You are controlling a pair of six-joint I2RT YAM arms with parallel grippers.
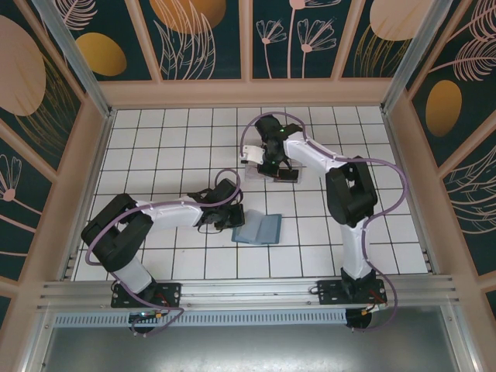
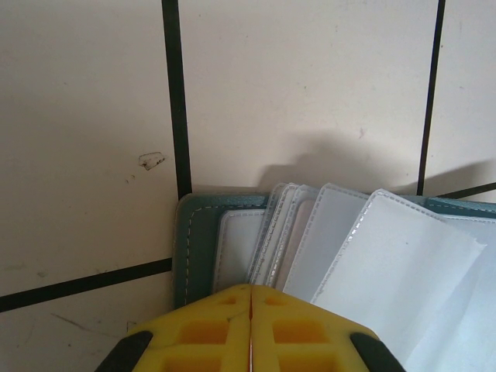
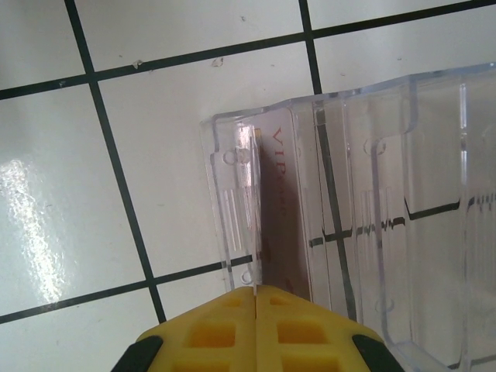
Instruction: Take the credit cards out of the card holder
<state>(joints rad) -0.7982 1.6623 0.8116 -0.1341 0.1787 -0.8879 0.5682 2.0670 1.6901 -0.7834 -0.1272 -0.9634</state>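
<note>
Right gripper (image 3: 254, 293), clamped on a credit card (image 3: 283, 209), should be eased squarely into the clear tray (image 3: 434, 155); left gripper (image 2: 252, 291) is closed at the card holder (image 2: 194, 232)

White tiles ruled with black lines cover the table (image 1: 155, 139), ringed by dark teal walls (image 1: 124, 31) patterned with orange discs and pale peach leaves and flowers. The teal-blue card holder (image 2: 186, 248), edged in pale stitching, has frosted white pockets (image 2: 387, 256), while a dark card (image 3: 283, 225) with red lettering shows through a clear tray (image 3: 434, 155). The arms (image 1: 167, 213) are white and black with purple cables (image 1: 400, 184), and the left gripper (image 2: 250, 293) and right gripper (image 3: 256, 293) are yellow.
</note>
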